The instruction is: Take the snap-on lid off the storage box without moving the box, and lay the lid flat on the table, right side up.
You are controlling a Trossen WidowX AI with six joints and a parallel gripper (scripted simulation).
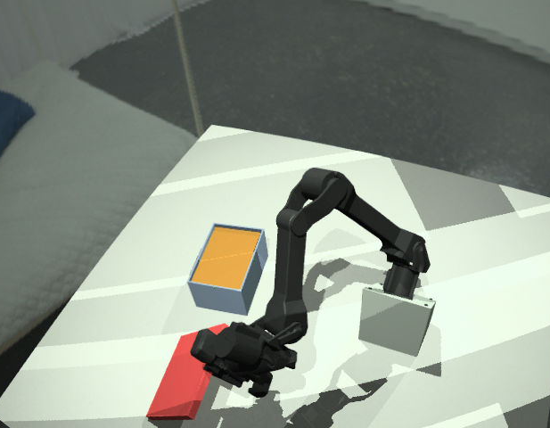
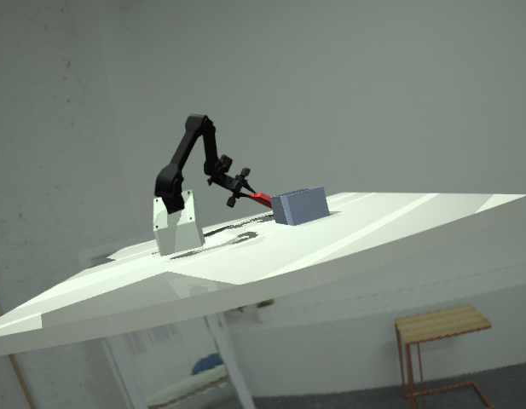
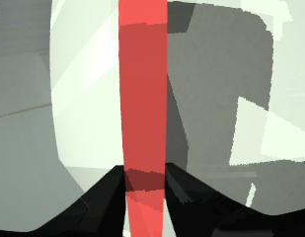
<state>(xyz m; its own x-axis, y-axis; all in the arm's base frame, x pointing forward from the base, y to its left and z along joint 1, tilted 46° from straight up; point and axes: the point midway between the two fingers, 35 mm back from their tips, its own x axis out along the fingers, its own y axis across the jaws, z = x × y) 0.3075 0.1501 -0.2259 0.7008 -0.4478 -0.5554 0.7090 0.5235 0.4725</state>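
The storage box (image 1: 228,269) (image 2: 300,205) is blue-grey with an orange inside and stands open on the white table (image 1: 472,322) (image 2: 342,238). The red lid (image 1: 180,377) (image 2: 261,198) (image 3: 143,93) is off the box and lies to the box's near side, tilted, one end down toward the table. My gripper (image 1: 210,359) (image 2: 247,192) (image 3: 144,172) is shut on one edge of the red lid. In the wrist view the lid shows edge-on as a narrow red strip between the two black fingers.
The arm's pale base block (image 1: 394,322) (image 2: 176,228) stands on the table to the right of the box. A bed (image 1: 58,184) lies beyond the table's left edge. A small wooden side table (image 2: 441,325) stands on the floor.
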